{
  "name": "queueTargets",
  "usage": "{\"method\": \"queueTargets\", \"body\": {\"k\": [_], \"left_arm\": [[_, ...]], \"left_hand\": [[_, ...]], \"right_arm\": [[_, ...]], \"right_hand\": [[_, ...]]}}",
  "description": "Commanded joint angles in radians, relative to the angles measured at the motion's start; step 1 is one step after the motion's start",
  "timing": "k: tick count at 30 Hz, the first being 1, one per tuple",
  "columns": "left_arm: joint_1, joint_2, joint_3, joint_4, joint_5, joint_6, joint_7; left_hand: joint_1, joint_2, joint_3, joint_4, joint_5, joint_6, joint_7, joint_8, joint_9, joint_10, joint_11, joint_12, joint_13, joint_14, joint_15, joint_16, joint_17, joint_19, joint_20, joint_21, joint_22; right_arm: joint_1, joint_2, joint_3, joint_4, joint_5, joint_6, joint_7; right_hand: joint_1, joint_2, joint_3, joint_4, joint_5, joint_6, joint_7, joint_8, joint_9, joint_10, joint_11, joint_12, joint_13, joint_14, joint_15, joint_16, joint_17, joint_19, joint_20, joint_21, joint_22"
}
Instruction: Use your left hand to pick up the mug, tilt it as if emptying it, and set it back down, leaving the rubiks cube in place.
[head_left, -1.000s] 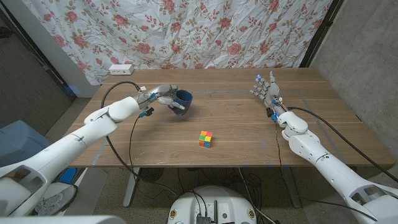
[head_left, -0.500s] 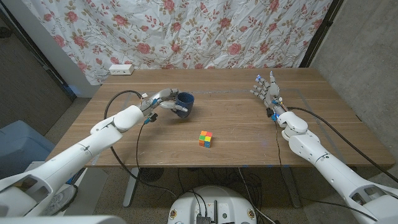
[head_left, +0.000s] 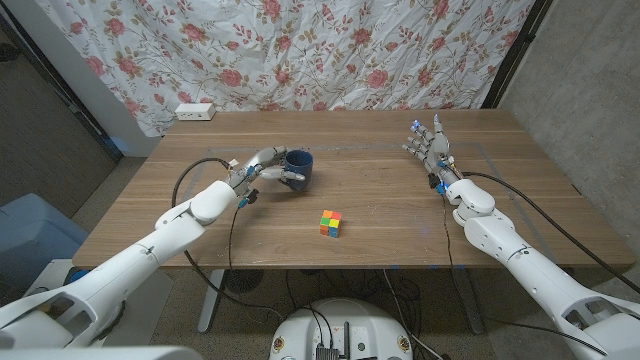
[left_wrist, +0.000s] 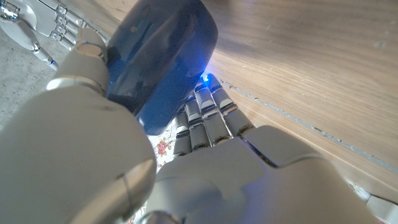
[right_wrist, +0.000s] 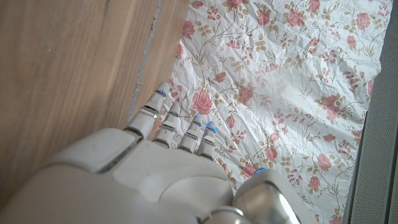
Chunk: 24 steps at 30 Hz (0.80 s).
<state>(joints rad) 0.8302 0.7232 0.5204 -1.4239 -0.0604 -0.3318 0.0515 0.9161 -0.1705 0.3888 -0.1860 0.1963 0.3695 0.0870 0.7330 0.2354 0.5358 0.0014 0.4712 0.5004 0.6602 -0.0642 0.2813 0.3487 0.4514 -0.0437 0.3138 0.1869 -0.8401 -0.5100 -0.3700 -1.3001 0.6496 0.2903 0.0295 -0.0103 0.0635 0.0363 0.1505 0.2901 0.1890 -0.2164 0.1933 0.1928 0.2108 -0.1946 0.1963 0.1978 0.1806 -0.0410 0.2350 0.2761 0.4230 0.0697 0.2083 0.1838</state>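
A rose-printed cloth hangs behind the wooden tabletop. The blue mug sits at about ten o'clock on it, looking upright with its base at or just off the wood; I cannot tell which. The left hand grips it from the nine-o'clock side, fingers wrapped around the wall, as the left wrist view shows close up. At five o'clock from the mug, well apart, the rubiks cube lies untouched. The right hand stands idle at two o'clock, fingers spread and holding nothing. Judging by this, the mug is either just grasped or being set back; release at least remains.
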Motion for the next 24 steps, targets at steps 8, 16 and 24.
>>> {"method": "queueTargets", "body": {"k": [8, 16, 24], "left_arm": [[0.018, -0.051, 0.023, 0.053, -0.029, -0.052, 0.015], [0.02, -0.064, 0.03, 0.067, -0.034, -0.058, 0.018], [0.022, -0.074, 0.04, 0.081, -0.033, -0.055, 0.019]], "left_hand": [[-0.026, 0.267, 0.033, 0.02, 0.004, 0.101, -0.138, 0.141, -0.012, 0.147, -0.191, -0.033, 0.08, -0.036, -0.147, -0.019, -0.006, -0.043, -0.024, -0.02, 0.001], [-0.031, 0.267, 0.032, 0.019, 0.003, 0.1, -0.15, 0.134, -0.02, 0.131, -0.2, -0.049, 0.074, -0.063, -0.152, -0.027, -0.006, -0.067, -0.03, -0.031, 0.0], [-0.033, 0.267, 0.033, 0.016, 0.003, 0.103, -0.159, 0.129, -0.027, 0.12, -0.203, -0.061, 0.072, -0.079, -0.154, -0.032, -0.006, -0.08, -0.036, -0.039, 0.0]], "right_arm": [[0.0, 0.0, 0.0, 0.0, 0.0, 0.0, 0.0], [0.0, 0.0, 0.0, 0.0, 0.0, 0.0, 0.0], [0.0, 0.0, 0.0, 0.0, 0.0, 0.0, 0.0]], "right_hand": [[0.008, 0.022, 0.003, 0.007, 0.004, -0.002, -0.006, 0.004, 0.002, 0.009, 0.002, 0.005, 0.004, 0.007, -0.049, 0.002, 0.002, 0.004, 0.0, 0.006, 0.005], [0.008, 0.022, 0.003, 0.007, 0.004, -0.002, -0.006, 0.004, 0.002, 0.009, 0.003, 0.005, 0.004, 0.007, -0.05, 0.002, 0.002, 0.004, 0.0, 0.006, 0.005], [0.008, 0.022, 0.003, 0.007, 0.004, -0.001, -0.006, 0.004, 0.002, 0.007, 0.002, 0.004, 0.004, 0.007, -0.05, 0.002, 0.002, 0.003, 0.0, 0.006, 0.005]]}}
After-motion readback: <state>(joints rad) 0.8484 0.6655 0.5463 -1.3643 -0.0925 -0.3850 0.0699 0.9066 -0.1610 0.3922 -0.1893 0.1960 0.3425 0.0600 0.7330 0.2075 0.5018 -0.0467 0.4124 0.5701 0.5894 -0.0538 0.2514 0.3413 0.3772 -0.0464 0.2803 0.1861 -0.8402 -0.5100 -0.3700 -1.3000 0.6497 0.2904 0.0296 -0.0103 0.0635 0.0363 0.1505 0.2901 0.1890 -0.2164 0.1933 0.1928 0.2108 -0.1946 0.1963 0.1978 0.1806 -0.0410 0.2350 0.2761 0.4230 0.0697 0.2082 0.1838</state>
